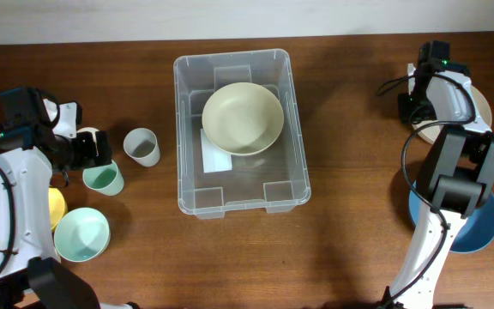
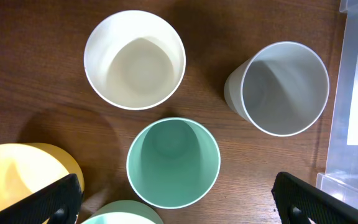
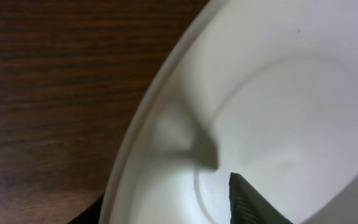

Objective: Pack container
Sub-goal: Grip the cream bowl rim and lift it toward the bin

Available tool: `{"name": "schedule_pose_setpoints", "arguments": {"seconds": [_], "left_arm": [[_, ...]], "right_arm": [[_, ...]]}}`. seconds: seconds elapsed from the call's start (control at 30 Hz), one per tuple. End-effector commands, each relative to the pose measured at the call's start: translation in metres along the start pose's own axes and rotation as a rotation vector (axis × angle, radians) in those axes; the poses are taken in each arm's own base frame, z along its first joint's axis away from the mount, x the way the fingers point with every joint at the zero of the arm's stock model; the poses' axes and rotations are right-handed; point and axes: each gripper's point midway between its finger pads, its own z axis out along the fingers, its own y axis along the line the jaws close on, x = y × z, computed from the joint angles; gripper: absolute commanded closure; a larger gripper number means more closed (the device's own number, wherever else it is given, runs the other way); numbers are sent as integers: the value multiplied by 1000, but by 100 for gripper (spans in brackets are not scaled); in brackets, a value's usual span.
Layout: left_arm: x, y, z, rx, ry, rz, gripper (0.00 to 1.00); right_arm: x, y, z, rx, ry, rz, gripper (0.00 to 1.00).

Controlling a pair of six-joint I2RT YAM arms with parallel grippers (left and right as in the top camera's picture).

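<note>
Clear container at mid-table, one bowl inside.

The container [image 1: 247, 184] is seen at the table's centre, with a cream bowl [image 1: 243, 118] lying in it. The left gripper [image 2: 179, 205] is spread wide and empty over a mint-green cup [image 2: 173, 163], near a white cup [image 2: 134, 59] and a grey cup [image 2: 284, 87]. The right gripper [image 1: 420, 110] is held close against a white bowl [image 3: 278, 112]; it is partly open.
</note>
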Motion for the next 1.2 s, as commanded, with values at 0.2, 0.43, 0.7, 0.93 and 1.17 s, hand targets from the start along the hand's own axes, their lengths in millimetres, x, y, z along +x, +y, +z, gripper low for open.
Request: {"name": "schedule_pose_setpoints", "arguments": {"seconds": [0.2,0.43,0.7,0.93,1.17], "left_arm": [[-3,-1,-2,15,-9,12,0],[-3,-1,-2,15,-9,12,0],[-3,-1,-2,15,-9,13,0],[-3,-1,-2,14,-9,13,0],[-3,-1,-2,14,-9,13,0]], "right_arm": [[7,4,13,-7,27,4,81],[4,11,5,-56,13,7,96],[-28,-5,-75,-28,-136,14,96],[-49,11,-189,-19,-350,-96,96],[-45,108,-309,-109,-594,-437,96]]}}
